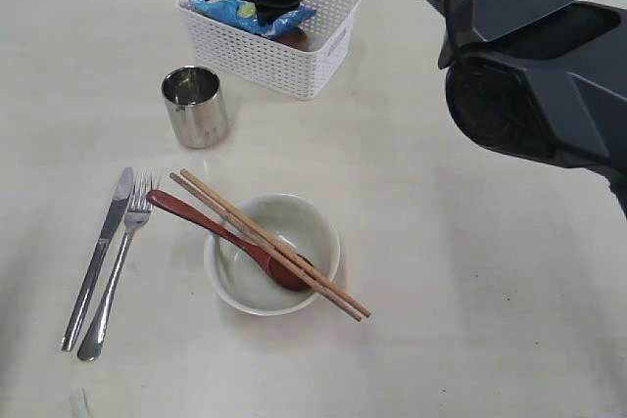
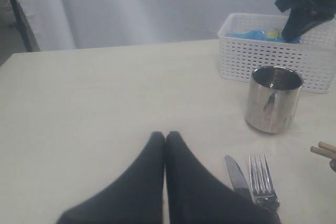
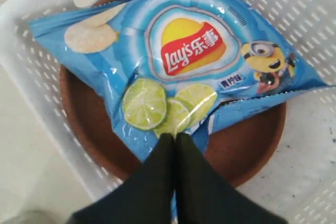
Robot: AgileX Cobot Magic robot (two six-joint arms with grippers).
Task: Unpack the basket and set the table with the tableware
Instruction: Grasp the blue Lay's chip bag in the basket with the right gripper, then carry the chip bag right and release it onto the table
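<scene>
Right end effector (image 3: 175, 138) closed at bag (image 3: 189, 51) edge

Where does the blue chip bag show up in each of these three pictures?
Exterior view: the chip bag lies in the white basket at the top of the picture.
Left wrist view: a blue sliver above the basket's rim, behind the steel cup.
Right wrist view: it fills most of the picture, lying on the reddish-brown plate.
Shared landmark: the basket's lattice walls.
</scene>
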